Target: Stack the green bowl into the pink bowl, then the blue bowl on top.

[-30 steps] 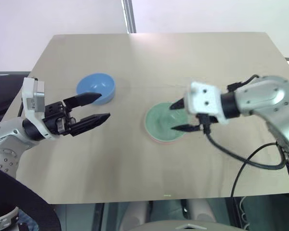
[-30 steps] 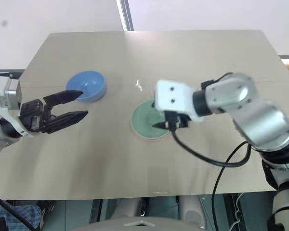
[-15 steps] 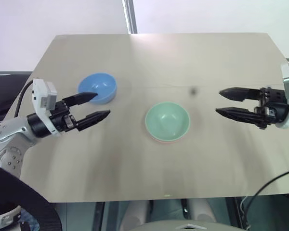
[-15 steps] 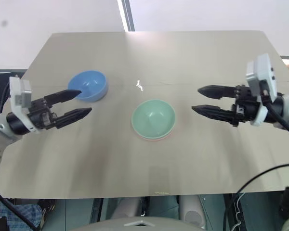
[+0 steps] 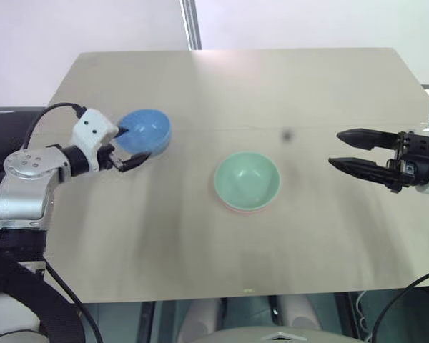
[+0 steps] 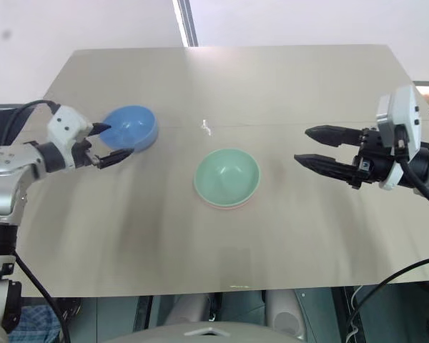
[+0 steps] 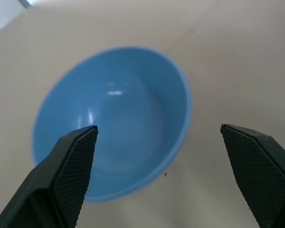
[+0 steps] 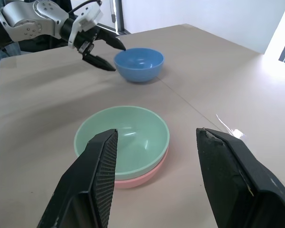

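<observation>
Blue bowl [image 5: 144, 131], left tool [image 5: 126, 148] now closer

Table [image 5: 222, 93]: a light tan top is taking up most of the scene, with a faint seam running across it.
Wall [image 5: 71, 25]: a pale wall is standing behind the table's far edge.
Post [image 5: 190, 25]: a grey upright post is rising behind the far edge.
Scrap [image 6: 206, 127]: a small white bit is lying near the seam.
</observation>
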